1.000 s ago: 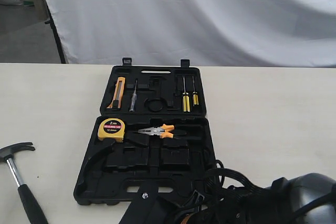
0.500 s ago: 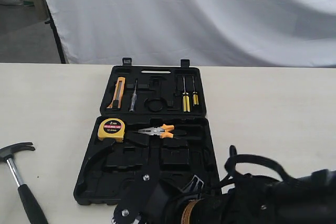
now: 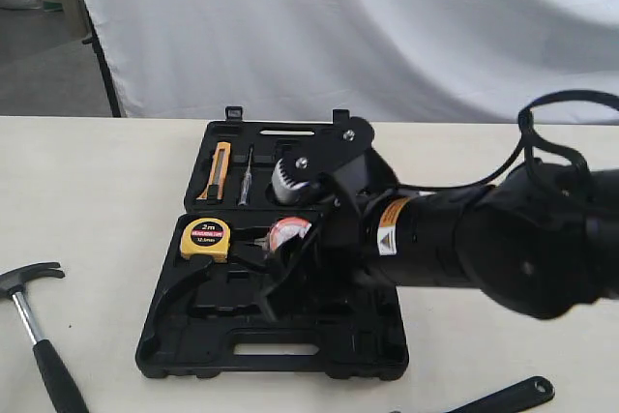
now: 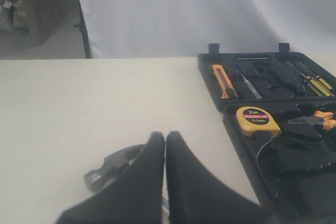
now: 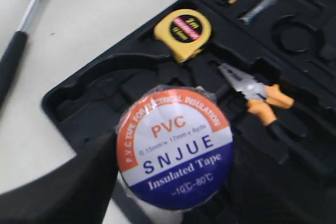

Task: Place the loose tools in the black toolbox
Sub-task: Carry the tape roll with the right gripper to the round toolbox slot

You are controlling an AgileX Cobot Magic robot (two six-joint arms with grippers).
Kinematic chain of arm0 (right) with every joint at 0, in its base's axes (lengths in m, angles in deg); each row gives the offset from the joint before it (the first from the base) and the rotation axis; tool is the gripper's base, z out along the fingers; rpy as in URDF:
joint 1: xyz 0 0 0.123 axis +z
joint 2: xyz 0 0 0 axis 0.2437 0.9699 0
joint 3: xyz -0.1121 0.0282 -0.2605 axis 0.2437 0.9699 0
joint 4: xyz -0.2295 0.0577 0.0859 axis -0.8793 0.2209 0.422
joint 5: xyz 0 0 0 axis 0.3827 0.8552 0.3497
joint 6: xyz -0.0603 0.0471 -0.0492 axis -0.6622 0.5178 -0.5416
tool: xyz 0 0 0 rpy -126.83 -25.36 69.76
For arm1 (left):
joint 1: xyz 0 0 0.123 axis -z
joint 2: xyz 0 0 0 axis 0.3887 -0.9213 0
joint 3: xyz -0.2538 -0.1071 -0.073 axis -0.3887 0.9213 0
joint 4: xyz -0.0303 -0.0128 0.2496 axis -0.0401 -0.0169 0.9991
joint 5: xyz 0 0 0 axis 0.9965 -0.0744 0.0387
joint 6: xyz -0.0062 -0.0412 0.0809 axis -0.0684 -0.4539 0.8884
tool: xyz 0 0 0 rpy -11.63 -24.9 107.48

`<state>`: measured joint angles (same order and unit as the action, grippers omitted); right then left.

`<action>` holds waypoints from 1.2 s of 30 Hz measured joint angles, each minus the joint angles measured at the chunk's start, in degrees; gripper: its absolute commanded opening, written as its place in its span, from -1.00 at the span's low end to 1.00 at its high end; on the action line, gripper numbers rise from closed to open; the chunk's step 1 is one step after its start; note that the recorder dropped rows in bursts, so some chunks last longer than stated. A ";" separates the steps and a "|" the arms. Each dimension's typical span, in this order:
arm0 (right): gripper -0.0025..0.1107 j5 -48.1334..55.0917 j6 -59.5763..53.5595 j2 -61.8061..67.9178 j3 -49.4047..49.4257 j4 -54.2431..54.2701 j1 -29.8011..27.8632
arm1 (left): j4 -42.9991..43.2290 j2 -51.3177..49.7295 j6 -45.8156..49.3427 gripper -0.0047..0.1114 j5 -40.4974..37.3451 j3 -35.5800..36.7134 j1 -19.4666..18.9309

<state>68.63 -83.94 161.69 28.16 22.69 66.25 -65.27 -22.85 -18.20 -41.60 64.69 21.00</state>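
The black toolbox (image 3: 172,338) lies open at mid-table. My right gripper (image 3: 286,244) hangs over its near half, shut on the small round tape roll (image 3: 287,230). In the right wrist view the tape roll (image 5: 176,148) shows a PVC label between the dark fingers (image 5: 79,182). The claw hammer (image 3: 37,331) lies on the table left of the box. The wrench (image 3: 511,395) lies at the front right edge. My left gripper (image 4: 165,141) is shut and empty, held above the table short of the hammer; it is out of the exterior view.
Inside the box sit a yellow tape measure (image 3: 205,238), orange-handled pliers (image 5: 261,98), a utility knife (image 3: 221,169) and a screwdriver (image 3: 245,176). The right arm (image 3: 484,239) covers the box's right side. A white sheet hangs behind the table.
The right arm has risen from the front edge and swung over the toolbox with the tape roll. The wrench has come into sight at the front right. The hammer has not moved.
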 measured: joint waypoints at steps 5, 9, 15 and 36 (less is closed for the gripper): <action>-0.96 1.29 0.30 4.55 -5.65 0.00 -6.31 | 0.00 0.00 0.00 -0.91 0.00 0.00 0.00; -0.96 2.12 0.30 10.14 -12.01 0.00 -8.98 | 0.00 0.00 0.00 -0.91 0.00 0.00 0.00; -0.96 8.12 0.00 21.11 -25.14 0.00 -9.67 | 0.00 0.00 0.00 -0.91 0.00 0.00 0.00; -0.96 23.90 -0.67 46.66 -55.40 0.00 -13.12 | 0.00 0.00 0.00 -0.91 0.00 0.00 0.00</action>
<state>92.53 -84.62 208.35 -27.24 22.69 53.13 -65.27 -22.85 -18.20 -41.60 64.69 21.00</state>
